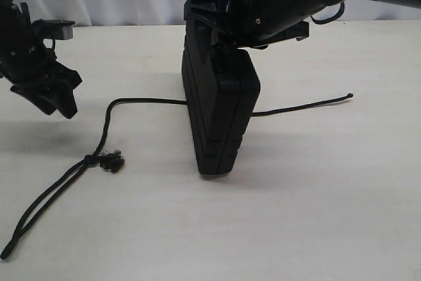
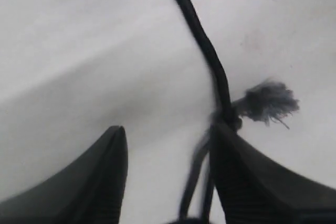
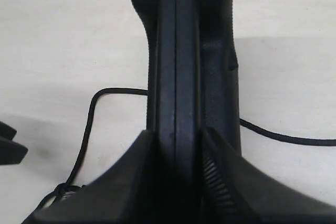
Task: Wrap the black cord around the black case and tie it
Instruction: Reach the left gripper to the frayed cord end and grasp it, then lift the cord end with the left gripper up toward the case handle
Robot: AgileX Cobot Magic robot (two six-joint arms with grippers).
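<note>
The black case [image 1: 220,110] stands on its narrow edge at the centre of the frame, on the table [image 1: 329,195]. The right gripper [image 1: 214,27] reaches in from the upper right and is clamped on the case's top end. In the right wrist view its fingers [image 3: 223,182] press against both faces of the case.

The black cord [image 1: 108,120] emerges from both sides of the case's base. I cannot tell whether it passes under or behind the case. One end trails toward the right of the frame. The other curves down to a frayed knot [image 1: 112,160], and the doubled loop runs on to the lower left corner.

The left gripper [image 1: 59,106] hovers at the left edge, jaws spread and holding nothing. Its wrist view shows the knot [image 2: 268,100] just beside one finger [image 2: 247,182].

I judge that no turn is wound yet and that the step in hand is picking up the cord. The next move calls for lowering the left gripper, pinching the cord near the knot, and carrying it over the case while the right arm holds it upright.
</note>
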